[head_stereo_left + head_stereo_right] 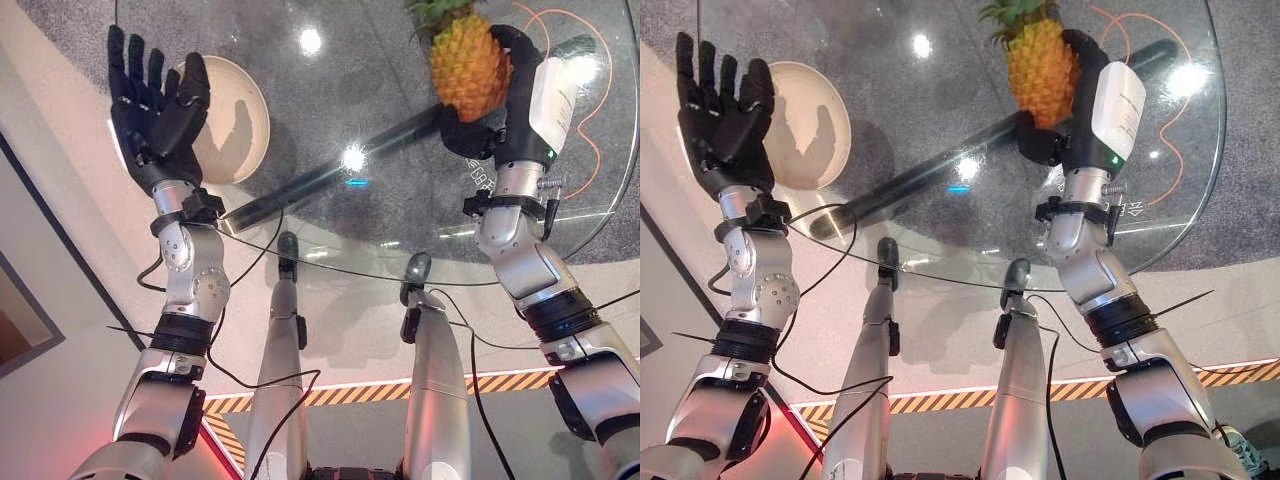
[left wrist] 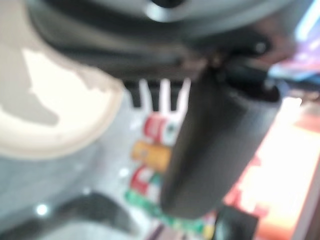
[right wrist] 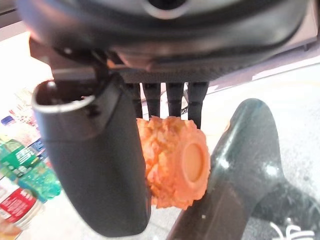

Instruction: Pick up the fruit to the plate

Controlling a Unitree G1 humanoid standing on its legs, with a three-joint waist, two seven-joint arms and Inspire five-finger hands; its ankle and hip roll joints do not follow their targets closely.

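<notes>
Currently the right hand (image 1: 500, 100) is clamped around the pineapple's (image 1: 466, 65) body, raised over the glass table (image 1: 400, 210), well apart from the plate (image 1: 235, 120). Left hand (image 1: 155, 95) splayed beside the plate. The pineapple looks light, stiff, knobbly; mid-body hold suits.

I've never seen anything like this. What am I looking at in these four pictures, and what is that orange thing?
This is a humanoid robot with two silver arms ending in dark hands. The two wide pictures come from cameras in its head, looking down at a round glass table. The two close pictures come from cameras on its wrists, looking along each hand.

The orange thing is a toy pineapple. The right hand has its fingers and thumb curled around it, holding it above the glass. The right wrist view shows the fruit's underside from close by.

The left hand is open, holding nothing, beside a cream plate on the table. The fruit is meant to go on that plate.
</notes>
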